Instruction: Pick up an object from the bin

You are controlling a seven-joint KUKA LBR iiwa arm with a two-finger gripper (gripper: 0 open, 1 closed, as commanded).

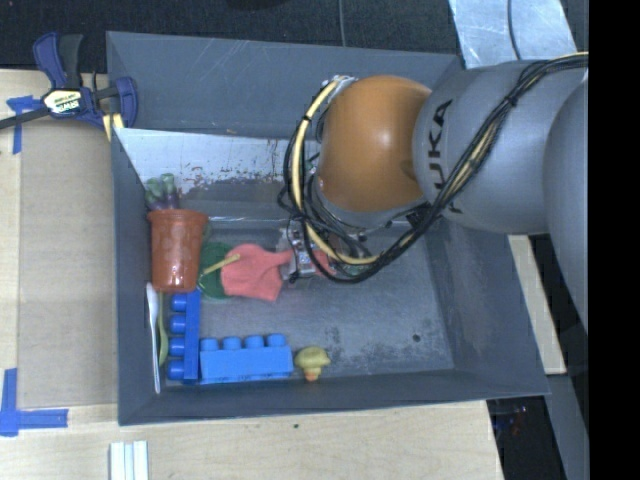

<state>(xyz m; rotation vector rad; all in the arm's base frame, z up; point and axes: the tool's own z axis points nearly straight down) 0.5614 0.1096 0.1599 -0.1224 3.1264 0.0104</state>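
One pincer (297, 255) is set beside the pink lump (250, 274), left in the bin (400, 343).
Its spread cannot be told; the lump should be straddled squarely.

**Inspector:** Status of the gripper (296, 256)?

**Assistant:** Largely masked by the orange cover (370, 143) and cable loops (330, 258). Its contact with the pink soft piece (250, 276) cannot be determined.

**Inspector:** Contents?

**Assistant:** A green item (212, 266) lies partly under the pink soft piece, kind undetermined. The dark object (160, 188) behind the orange cup (177, 248) is too dim to identify. The pale strip (155, 333) beside the blue bricks (245, 358) is too thin to tell. The arm (500, 148) hides part of the bin (400, 318) floor and is cut off at the right.
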